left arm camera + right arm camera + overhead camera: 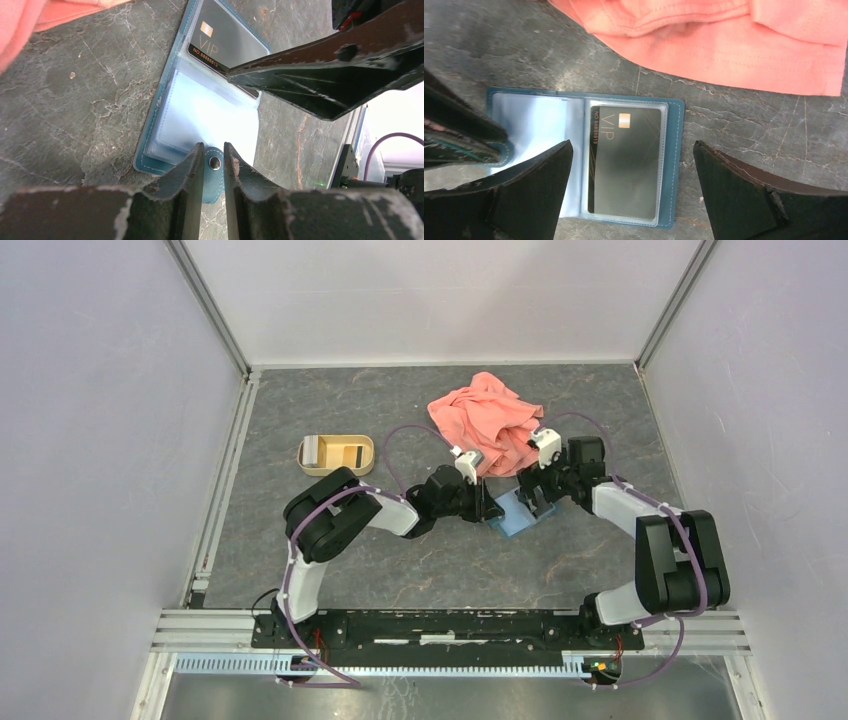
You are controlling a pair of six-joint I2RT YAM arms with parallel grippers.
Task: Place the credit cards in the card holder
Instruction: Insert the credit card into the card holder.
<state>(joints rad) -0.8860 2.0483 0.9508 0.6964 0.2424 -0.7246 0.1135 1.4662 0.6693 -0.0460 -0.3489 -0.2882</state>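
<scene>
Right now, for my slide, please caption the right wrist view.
Open right hand over the open card holder, a dark VIP card in its sleeve, pink cloth behind.

We are looking into a robotics lab test cell. Plain pale walls (100,440) close it in on the left, right and far sides, joined at the far corners by bare aluminium posts (208,305). The table (400,570) has a grey stone-pattern top. Along its near edge a metal rail (440,625) carries a left arm (330,525) and a right arm (675,560), both looped with purple cables (400,435).
</scene>
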